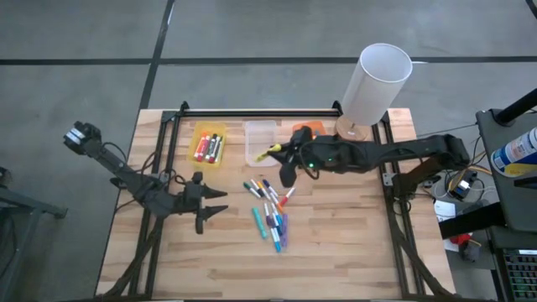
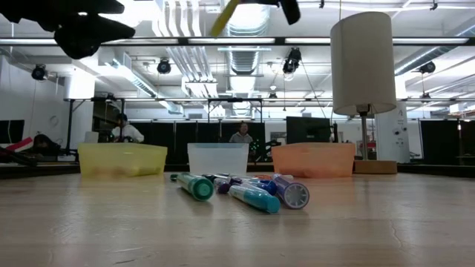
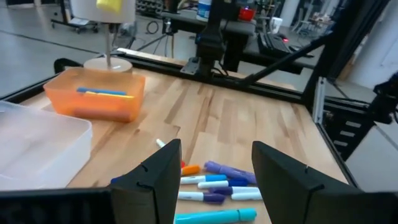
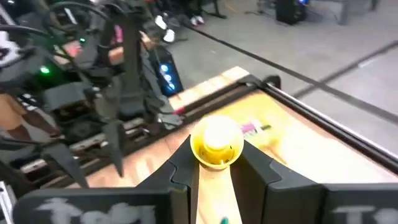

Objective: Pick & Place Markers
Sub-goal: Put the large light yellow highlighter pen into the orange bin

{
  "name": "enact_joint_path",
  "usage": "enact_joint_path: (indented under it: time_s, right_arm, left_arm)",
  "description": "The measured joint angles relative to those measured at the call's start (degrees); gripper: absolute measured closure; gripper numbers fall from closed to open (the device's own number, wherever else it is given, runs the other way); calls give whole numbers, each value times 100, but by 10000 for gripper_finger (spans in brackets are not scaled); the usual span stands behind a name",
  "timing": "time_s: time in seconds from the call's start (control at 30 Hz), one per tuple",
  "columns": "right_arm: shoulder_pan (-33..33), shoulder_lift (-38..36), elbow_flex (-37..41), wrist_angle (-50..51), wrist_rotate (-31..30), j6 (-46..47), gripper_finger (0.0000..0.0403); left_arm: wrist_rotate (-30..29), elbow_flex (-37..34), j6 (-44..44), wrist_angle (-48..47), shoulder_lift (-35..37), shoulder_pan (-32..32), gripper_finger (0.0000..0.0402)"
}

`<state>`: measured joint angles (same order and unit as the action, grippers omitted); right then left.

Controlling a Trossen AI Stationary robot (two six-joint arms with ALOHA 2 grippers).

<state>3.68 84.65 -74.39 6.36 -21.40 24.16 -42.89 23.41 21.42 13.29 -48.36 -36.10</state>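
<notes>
Progress stands at roughly a quarter, judged from what lies sorted against what lies loose. Nearest on the desk (image 1: 336, 252) is the unsorted heap of markers (image 1: 270, 210), about a dozen lying flat and fanned together in the middle of the boards, some touching or crossing. They are short, thin pens: teal, blue, purple, orange, red and several white-bodied, caps on as far as can be told. In the low view the teal marker (image 2: 194, 185) and its neighbours lie end-on, round caps toward the camera.

Beside the heap, toward the left edge, the left gripper (image 1: 210, 204) hangs idle above the boards, jaws spread and empty.

Beyond the heap the right gripper (image 1: 281, 152) is at work. Its jaws are pinching a yellow marker (image 4: 216, 144), seen end-on between the fingers in the wrist view. It is carried clear of the desk, by the front corner of the clear bin (image 1: 260, 139); a release there is not yet made.

Farthest back stand the three bins in a row. The yellow bin (image 1: 207, 143) holds several markers, red, orange and dark among them. The clear bin appears empty. The orange bin (image 3: 96, 94) holds at least a blue and a yellow one. To the right of it rises a white lamp (image 1: 376, 84).
</notes>
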Motion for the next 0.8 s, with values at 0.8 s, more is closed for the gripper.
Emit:
enact_joint_path:
  time_s: [0.8]
  right_arm:
    - [-327, -303, 0, 2700, -127, 1545, 339]
  left_arm:
    - [-1, -25, -50, 172, -2, -168, 211]
